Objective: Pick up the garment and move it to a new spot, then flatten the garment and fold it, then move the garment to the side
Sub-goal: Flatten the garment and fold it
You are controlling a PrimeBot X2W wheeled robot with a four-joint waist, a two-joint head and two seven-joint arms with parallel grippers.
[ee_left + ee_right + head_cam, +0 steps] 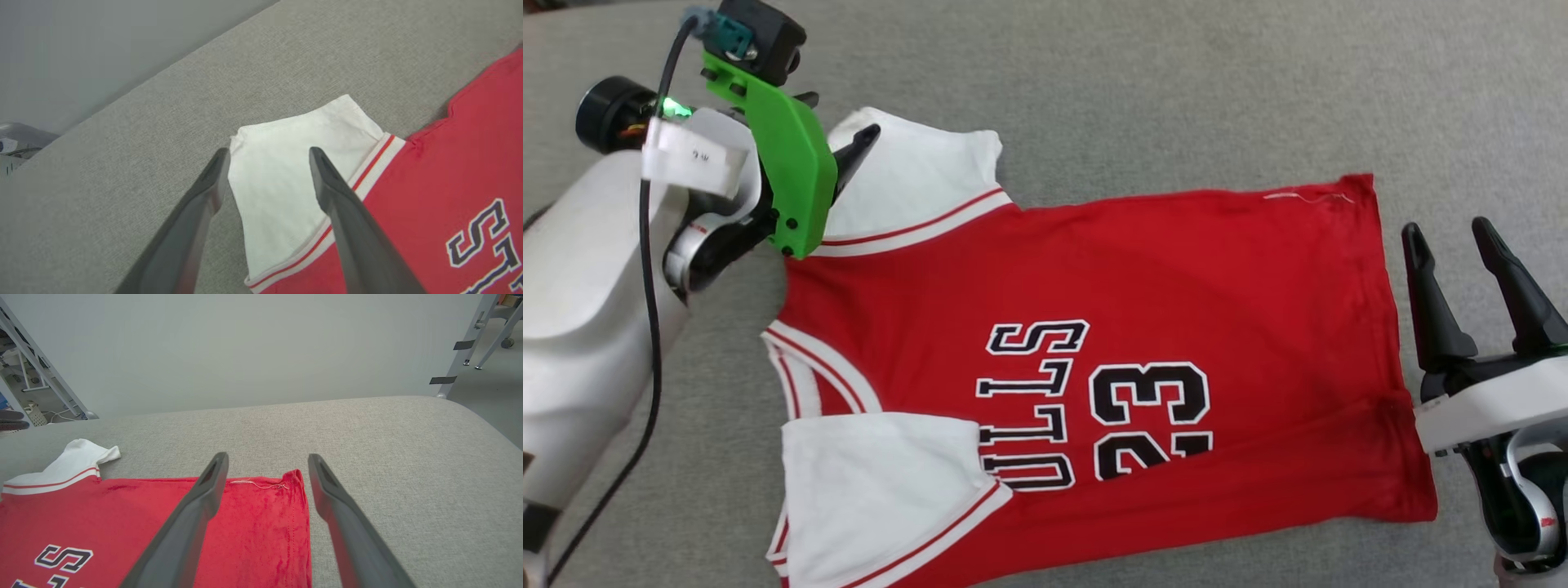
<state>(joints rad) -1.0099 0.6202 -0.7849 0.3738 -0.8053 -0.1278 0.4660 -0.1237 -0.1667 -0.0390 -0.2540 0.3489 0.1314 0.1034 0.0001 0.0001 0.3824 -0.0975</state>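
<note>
Red garment (pixel 1111 310) flat mid-frame on grey tabletop (pixel 1176 90), lower sleeve already folded in | left claw (pixel 268 152) wide over upper-left white sleeve (pixel 282 183) | right claw (pixel 1447 230) wide beside hem, lower right | tip: pinch sleeve edge low, fold inward evenly

left end effector (pixel 268 153), right end effector (pixel 1447 237), spread

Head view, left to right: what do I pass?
open left gripper → garment: first its white sleeves, then black letters, then number 23 → open right gripper
</note>
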